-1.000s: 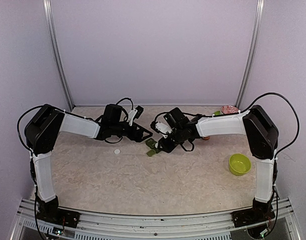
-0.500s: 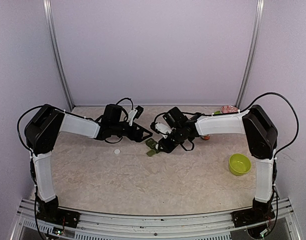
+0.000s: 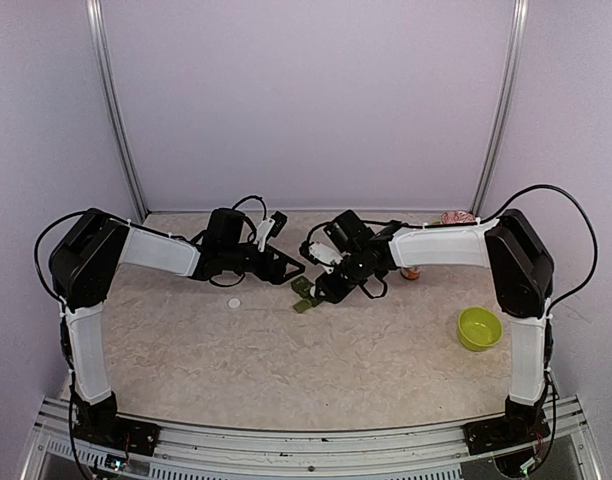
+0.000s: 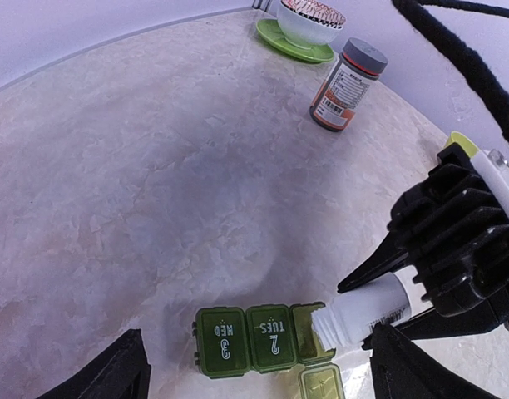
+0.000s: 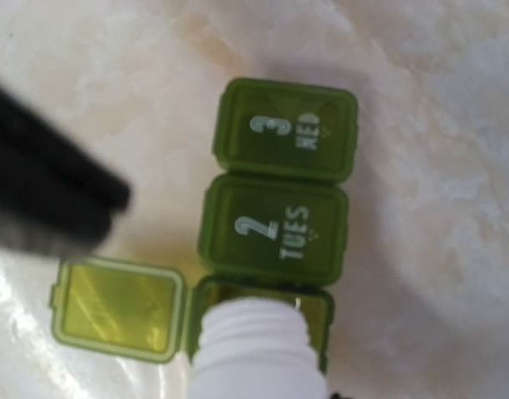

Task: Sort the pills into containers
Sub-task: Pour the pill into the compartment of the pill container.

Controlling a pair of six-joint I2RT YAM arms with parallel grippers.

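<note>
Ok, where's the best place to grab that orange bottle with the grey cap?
The orange bottle stands upright and is round, so probably grip its labelled middle, below the grey cap. Come in level from the side away from the green saucer, with the jaws spanning the body.

Soft, even light from above; a faint shadow lies on the table (image 4: 113, 125). My right wrist view is blurred and glare-washed; my left curves at its edges.

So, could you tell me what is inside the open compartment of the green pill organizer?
The neck of the white bottle points into the open compartment, covering most of it. Only its green rim shows; whether pills lie inside is hidden.
</note>
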